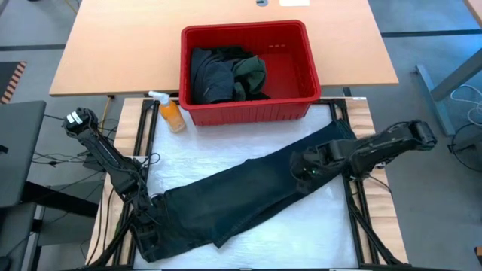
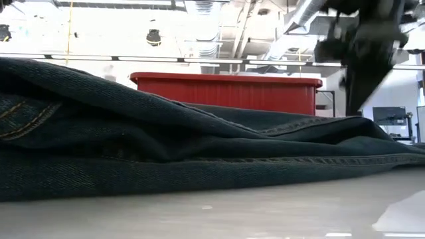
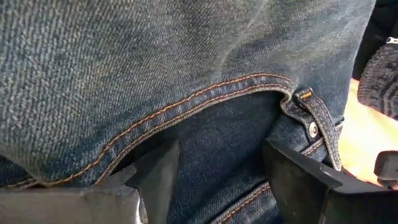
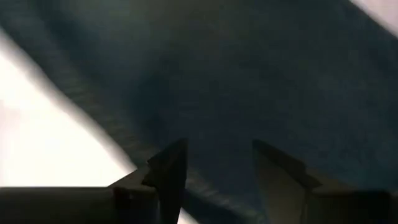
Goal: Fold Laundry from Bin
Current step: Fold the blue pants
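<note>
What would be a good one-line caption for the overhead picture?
Dark jeans spread across the white work surface, an end effector at each end, more laundry waiting in the red bin.

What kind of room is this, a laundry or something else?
Probably a robotics lab or workshop, not a laundry. Two robot arms work over a white-covered table where jeans lie spread, a red bin holds more clothes, and the low view shows bare ceiling ducts overhead.

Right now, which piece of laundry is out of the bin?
The dark blue jeans, spread flat across the white work surface. The other dark garments lie bunched inside the red bin.
</note>
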Controlling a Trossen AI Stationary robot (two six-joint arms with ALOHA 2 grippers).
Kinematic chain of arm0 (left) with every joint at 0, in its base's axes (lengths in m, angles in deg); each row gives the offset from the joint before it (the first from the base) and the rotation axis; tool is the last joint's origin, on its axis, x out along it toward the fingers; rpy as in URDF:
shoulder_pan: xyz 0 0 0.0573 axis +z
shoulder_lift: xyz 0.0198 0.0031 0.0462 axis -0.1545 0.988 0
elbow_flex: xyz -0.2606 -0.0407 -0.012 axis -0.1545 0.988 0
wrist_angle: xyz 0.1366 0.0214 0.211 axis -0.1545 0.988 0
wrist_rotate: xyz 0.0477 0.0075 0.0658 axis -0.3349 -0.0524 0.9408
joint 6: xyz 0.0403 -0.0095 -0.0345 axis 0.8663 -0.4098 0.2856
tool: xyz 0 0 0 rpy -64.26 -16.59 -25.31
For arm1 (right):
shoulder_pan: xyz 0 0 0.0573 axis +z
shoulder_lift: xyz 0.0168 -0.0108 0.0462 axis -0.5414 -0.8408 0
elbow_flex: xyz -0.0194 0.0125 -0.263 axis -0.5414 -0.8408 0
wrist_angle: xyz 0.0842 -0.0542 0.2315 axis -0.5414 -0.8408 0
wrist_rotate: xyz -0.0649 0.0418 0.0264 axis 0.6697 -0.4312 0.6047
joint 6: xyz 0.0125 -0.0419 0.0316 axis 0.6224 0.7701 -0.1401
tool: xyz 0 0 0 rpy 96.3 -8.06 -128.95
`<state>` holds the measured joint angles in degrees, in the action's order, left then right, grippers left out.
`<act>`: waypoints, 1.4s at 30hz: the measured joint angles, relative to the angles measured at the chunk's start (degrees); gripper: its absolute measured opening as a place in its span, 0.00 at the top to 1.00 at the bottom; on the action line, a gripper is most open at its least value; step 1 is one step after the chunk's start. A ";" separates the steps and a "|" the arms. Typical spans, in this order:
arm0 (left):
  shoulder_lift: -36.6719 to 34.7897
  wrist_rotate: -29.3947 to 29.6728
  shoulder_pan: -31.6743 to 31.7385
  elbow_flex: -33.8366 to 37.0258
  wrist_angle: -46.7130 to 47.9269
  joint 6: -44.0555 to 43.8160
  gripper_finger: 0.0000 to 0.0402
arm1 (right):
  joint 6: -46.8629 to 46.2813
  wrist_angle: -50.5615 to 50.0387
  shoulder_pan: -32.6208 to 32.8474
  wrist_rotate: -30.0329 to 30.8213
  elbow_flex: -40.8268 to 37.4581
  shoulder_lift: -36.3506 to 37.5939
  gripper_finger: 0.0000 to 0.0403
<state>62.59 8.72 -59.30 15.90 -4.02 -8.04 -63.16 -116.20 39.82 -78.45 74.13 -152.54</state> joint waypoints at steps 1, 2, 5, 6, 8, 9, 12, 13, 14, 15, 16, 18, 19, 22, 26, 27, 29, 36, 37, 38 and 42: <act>0.00 -0.32 0.00 0.00 0.04 -0.44 0.44 | -0.67 2.37 -0.90 -0.05 -2.16 -0.01 0.48; 0.00 -0.64 0.00 0.00 0.07 -1.00 0.44 | -1.49 5.40 -1.77 -0.03 -4.08 -0.15 0.48; -0.36 -1.38 0.19 0.00 0.21 -3.44 0.44 | -4.03 9.84 -4.20 1.17 -8.53 -1.64 0.49; -0.76 -1.35 0.27 0.00 0.19 -4.45 0.44 | -4.89 9.72 -4.90 2.68 -9.44 -2.40 0.49; -2.22 -0.99 0.31 -0.01 -0.01 -6.22 0.44 | -6.34 8.68 -6.41 6.12 -10.50 -3.50 0.50; -3.20 -0.49 0.33 -0.12 -0.04 -6.95 0.44 | -6.56 8.30 -7.23 7.88 -10.64 -4.11 0.50; -6.56 2.40 0.36 -1.38 0.08 -8.25 0.44 | -5.93 7.26 -9.83 14.56 -10.71 -5.85 0.51; -7.92 4.00 0.37 -1.88 0.08 -8.62 0.44 | -5.28 7.18 -10.82 17.20 -10.71 -6.19 0.52; -9.23 5.90 0.37 -2.37 0.04 -8.97 0.44 | -4.46 7.15 -11.95 19.68 -10.72 -6.55 0.52; -10.63 8.30 0.37 -2.77 0.04 -9.21 0.44 | -3.48 7.11 -13.05 21.40 -10.74 -6.81 0.52; -12.18 10.98 0.37 -3.12 0.04 -9.35 0.44 | -2.05 7.13 -14.30 22.06 -10.76 -6.84 0.52; -15.36 17.99 0.36 -3.88 -0.15 -9.38 0.44 | 1.17 6.44 -16.73 20.84 -10.10 -6.46 0.52; -16.87 22.61 0.33 -4.09 -0.40 -9.31 0.44 | 2.92 5.37 -17.79 18.98 -9.26 -5.95 0.52; -20.17 37.55 0.97 -4.37 -2.27 -5.65 0.44 | 6.88 -0.53 -19.95 13.76 -4.86 -3.39 0.52; -18.91 47.00 4.60 -4.46 -3.42 3.24 0.44 | 6.07 -12.70 -21.20 14.61 2.62 0.97 0.52; -17.41 47.27 5.96 -4.46 -3.26 5.03 0.44 | 4.05 -15.83 -21.88 15.25 4.45 2.16 0.52; -13.71 46.80 8.95 -4.42 -2.88 8.53 0.44 | 0.42 -20.59 -23.99 15.64 7.24 4.14 0.52; -3.54 39.96 20.75 -4.39 -3.43 17.99 0.44 | -0.90 -27.77 -36.48 14.14 9.15 10.27 0.52; -2.97 38.12 22.10 -4.39 -3.48 19.21 0.44 | -0.39 -28.25 -38.43 13.40 9.12 10.99 0.52; -2.62 36.14 23.19 -4.39 -3.48 20.38 0.44 | 0.04 -28.14 -40.24 12.57 9.12 11.79 0.52; -2.88 27.28 25.45 -4.39 -3.19 25.24 0.44 | 0.66 -25.58 -42.98 6.56 9.13 14.69 0.52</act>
<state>59.70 36.00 -33.85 11.51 -7.21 17.20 -62.51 -141.78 -3.17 -71.89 83.27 -137.85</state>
